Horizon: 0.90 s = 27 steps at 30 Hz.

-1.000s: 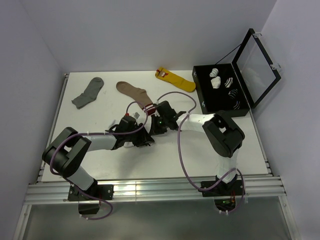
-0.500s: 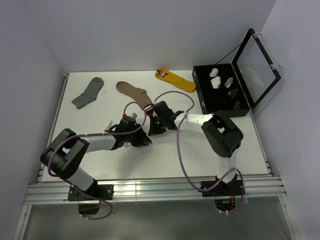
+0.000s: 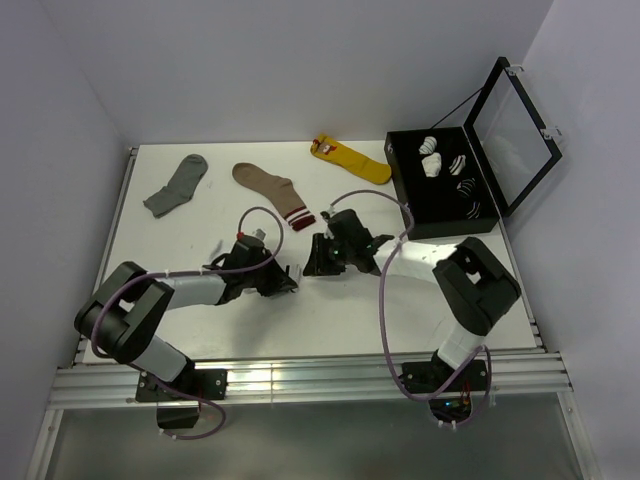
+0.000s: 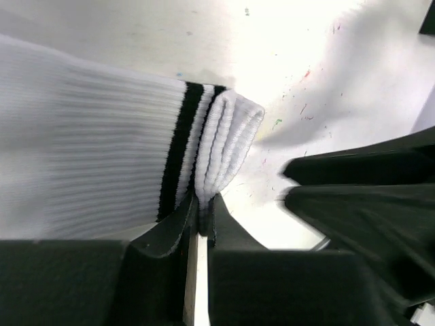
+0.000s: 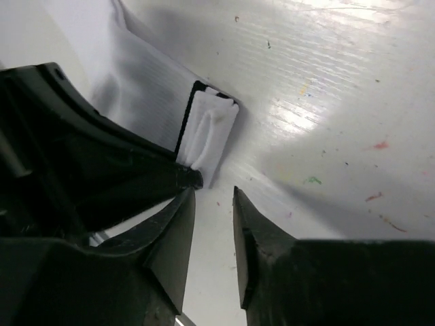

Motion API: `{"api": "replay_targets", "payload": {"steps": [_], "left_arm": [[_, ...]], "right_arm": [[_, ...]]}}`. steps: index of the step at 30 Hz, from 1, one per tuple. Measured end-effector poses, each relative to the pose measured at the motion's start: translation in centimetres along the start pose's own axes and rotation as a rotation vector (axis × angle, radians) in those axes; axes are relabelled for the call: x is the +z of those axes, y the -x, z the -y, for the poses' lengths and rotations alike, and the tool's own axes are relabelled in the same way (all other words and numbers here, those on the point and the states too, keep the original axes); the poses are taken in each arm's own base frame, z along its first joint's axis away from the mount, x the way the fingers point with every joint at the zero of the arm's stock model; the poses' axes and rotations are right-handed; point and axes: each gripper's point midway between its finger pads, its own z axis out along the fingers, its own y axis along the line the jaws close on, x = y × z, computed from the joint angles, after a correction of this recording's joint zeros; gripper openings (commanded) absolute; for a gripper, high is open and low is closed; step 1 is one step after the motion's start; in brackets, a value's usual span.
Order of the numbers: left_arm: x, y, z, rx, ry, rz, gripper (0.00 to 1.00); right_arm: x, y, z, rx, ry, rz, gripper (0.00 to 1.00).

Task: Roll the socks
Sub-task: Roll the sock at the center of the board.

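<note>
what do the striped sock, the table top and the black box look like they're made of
striped sock: ribbed knit fabric, matte white with two black bands; the ribs and the soft folded cuff show it.
table top: hard, smooth white surface, slightly glossy, with coloured specks; material unclear.
black box: rigid, matte black inside and out; its clear lid looks like plastic or glass.

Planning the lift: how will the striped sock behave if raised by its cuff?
Likely floppy: the striped sock is soft ribbed knit and should drape. Its doubled cuff, pinched in the left gripper, probably holds firmly.
</note>
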Motion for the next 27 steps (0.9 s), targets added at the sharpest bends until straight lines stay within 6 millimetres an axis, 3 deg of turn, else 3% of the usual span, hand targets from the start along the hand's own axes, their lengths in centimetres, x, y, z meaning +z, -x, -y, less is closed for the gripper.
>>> {"api": "replay_targets", "payload": {"steps": [3, 8, 21, 27], "left_arm": [[-0.4, 0.2, -0.4, -0.037, -0.023, 0.006, 0.00], [-0.8, 0.2, -0.8, -0.099, -0.069, 0.000, 0.00], [-1.2, -0.6, -1.0, -0.185, -0.184, -0.042, 0.00], [-1.2, -0.6, -1.0, -0.197, -0.203, -0.048, 0.00]], "right_arm": [[-1.0, 0.5, 0.3, 0.034, 0.053, 0.041, 0.41], [-0.8, 0.4, 0.7, 0.076, 0.112, 0.055, 0.42], [2.6, -0.4, 0.4, 0.165, 0.215, 0.025, 0.43], [3.2, -0.2, -0.3, 0.184, 0.274, 0.021, 0.45]]}}
